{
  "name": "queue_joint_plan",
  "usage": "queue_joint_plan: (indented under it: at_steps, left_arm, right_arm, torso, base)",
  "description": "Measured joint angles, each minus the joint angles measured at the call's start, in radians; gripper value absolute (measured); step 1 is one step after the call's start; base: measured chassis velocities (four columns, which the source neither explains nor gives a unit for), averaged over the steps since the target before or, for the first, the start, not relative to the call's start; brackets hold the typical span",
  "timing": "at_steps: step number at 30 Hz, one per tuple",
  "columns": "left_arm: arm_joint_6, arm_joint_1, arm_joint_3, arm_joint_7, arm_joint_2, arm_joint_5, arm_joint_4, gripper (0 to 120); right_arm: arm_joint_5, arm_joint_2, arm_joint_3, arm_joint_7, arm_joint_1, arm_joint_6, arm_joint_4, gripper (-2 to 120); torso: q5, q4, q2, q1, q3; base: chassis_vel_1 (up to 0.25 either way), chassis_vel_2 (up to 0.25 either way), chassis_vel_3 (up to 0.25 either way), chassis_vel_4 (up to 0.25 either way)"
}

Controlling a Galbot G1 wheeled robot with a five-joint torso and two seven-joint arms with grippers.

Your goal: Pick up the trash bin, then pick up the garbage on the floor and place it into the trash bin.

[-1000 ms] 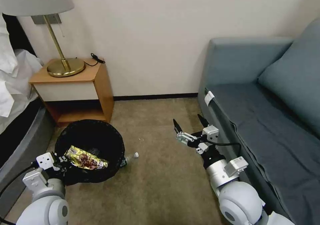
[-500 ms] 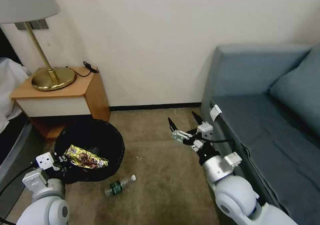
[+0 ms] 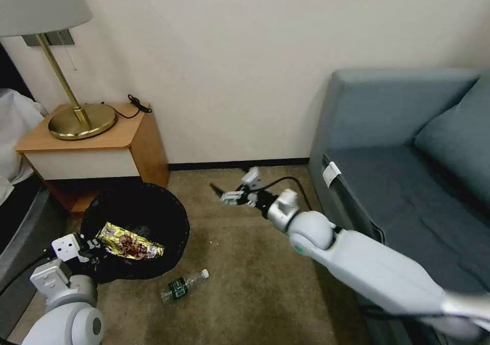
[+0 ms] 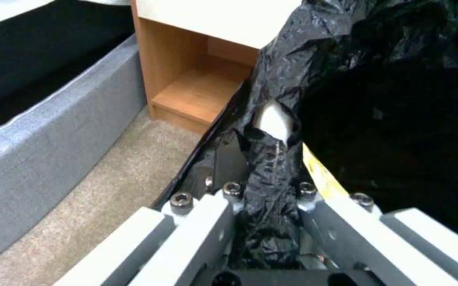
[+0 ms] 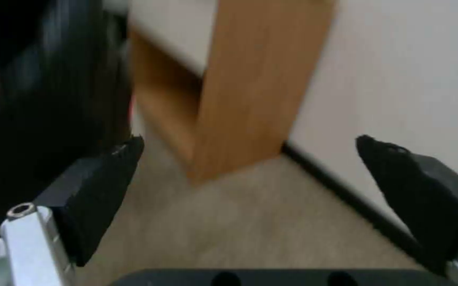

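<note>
The trash bin (image 3: 153, 217), round and lined with a crinkly black bag, hangs low at the left with a shiny gold wrapper (image 3: 130, 241) inside it. My left gripper (image 3: 88, 246) is shut on its near rim; the left wrist view shows the gripper (image 4: 268, 159) pinching the black bag (image 4: 388, 99). One piece of garbage, a small clear bottle (image 3: 184, 285) with a green label and white cap, lies on the carpet just right of the bin. My right gripper (image 3: 224, 192) is stretched out above the carpet, beyond the bottle, and open. In the right wrist view, the gripper (image 5: 250, 147) holds nothing.
A wooden nightstand (image 3: 102, 146) with a brass lamp (image 3: 76, 120) stands behind the bin against the wall. A bed (image 3: 15, 130) borders the left side. A blue-grey sofa (image 3: 408, 171) fills the right. Carpet (image 3: 255, 284) lies open between them.
My right arm has swung forward and left, from beside the sofa out over the carpet toward the nightstand. The left gripper keeps its hold on the bin. The camera panned early on.
</note>
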Motion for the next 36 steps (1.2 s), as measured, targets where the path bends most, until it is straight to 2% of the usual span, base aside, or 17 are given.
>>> queue_joint_plan:
  at_steps: [4,5,8,10,12,18,22,27,36]
  left_arm:
    - [-0.005,0.001,-0.006,-0.001,0.000,0.000,0.000,1]
    - [-0.005,0.001,-0.006,-0.001,0.000,0.000,0.000,1]
    - [-0.007,0.000,-0.005,-0.001,0.000,0.002,0.001,1]
    - [-0.008,-0.001,-0.004,-0.001,0.000,0.003,0.002,1]
    - [-0.012,-0.003,-0.003,-0.002,0.000,0.004,0.007,1]
    - [-0.021,-0.003,-0.007,-0.003,0.000,0.003,0.016,1]
    - [-0.027,0.003,-0.009,-0.003,0.000,0.003,0.017,1]
    - [-0.029,0.008,-0.010,-0.005,0.000,0.005,0.016,1]
    - [-0.037,0.014,-0.006,-0.005,0.000,0.014,0.013,1]
  right_arm:
    - [0.000,0.141,-0.266,-0.145,0.144,0.057,-0.254,100]
    - [0.000,0.141,-0.266,-0.145,0.144,0.057,-0.254,100]
    - [-0.003,0.255,-0.411,-0.254,0.196,0.107,-0.424,100]
    - [-0.001,0.280,-0.444,-0.286,0.201,0.121,-0.467,100]
    - [-0.002,0.334,-0.505,-0.371,0.198,0.160,-0.564,100]
    - [0.004,0.406,-0.568,-0.471,0.174,0.187,-0.673,100]
    - [-0.009,0.486,-0.595,-0.521,0.141,0.198,-0.782,100]
    - [-0.032,0.546,-0.595,-0.536,0.106,0.208,-0.849,100]
    - [-0.062,0.588,-0.571,-0.542,0.070,0.214,-0.913,100]
  torso:
    - [-0.0003,-0.0001,0.000,0.000,0.000]
    - [-0.0003,-0.0001,0.000,0.000,0.000]
    - [-0.0001,0.0001,0.000,0.000,0.000]
    - [-0.0001,0.0000,0.000,0.000,0.000]
    - [-0.0005,-0.0004,0.000,0.000,0.000]
    - [-0.0003,-0.0003,0.000,0.000,0.000]
    - [-0.0003,-0.0004,0.000,0.000,0.000]
    - [-0.0003,-0.0002,0.000,0.000,0.000]
    - [-0.0002,-0.0003,0.000,0.000,0.000]
  base:
    - [0.000,0.000,0.000,0.000]
    - [0.000,0.000,0.000,0.000]
    - [0.000,0.000,0.000,0.000]
    - [0.000,0.000,0.000,0.000]
    - [0.000,0.000,0.000,0.000]
    - [0.000,0.000,0.000,0.000]
    - [0.000,0.000,0.000,0.000]
    - [0.000,0.000,0.000,0.000]
    - [0.000,0.000,0.000,0.000]
